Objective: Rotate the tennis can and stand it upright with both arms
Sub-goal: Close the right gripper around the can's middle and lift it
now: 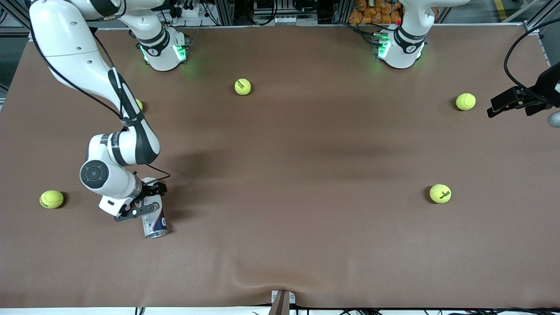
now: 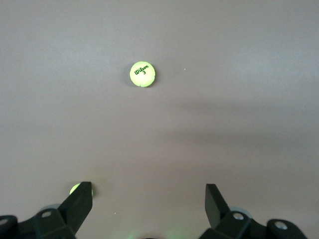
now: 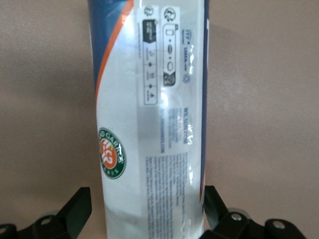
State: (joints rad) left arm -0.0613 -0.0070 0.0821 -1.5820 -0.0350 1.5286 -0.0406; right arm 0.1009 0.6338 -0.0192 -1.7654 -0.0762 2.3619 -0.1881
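Note:
The tennis can (image 1: 155, 222) lies on its side on the brown table, near the right arm's end, with its silver rim toward the front camera. My right gripper (image 1: 148, 201) is down at the can with its fingers open, one on each side of the tube. In the right wrist view the white and navy label (image 3: 149, 124) fills the space between the fingers (image 3: 75, 206); one fingertip is close against the can and the other stands apart from it. My left gripper (image 1: 494, 107) waits open and empty above the table at the left arm's end.
Yellow tennis balls lie scattered: one (image 1: 51, 199) beside the right arm, one (image 1: 243, 86) near the bases, one (image 1: 465, 101) by the left gripper and one (image 1: 440, 193) nearer the front camera. The left wrist view shows a ball (image 2: 142, 74) on bare table.

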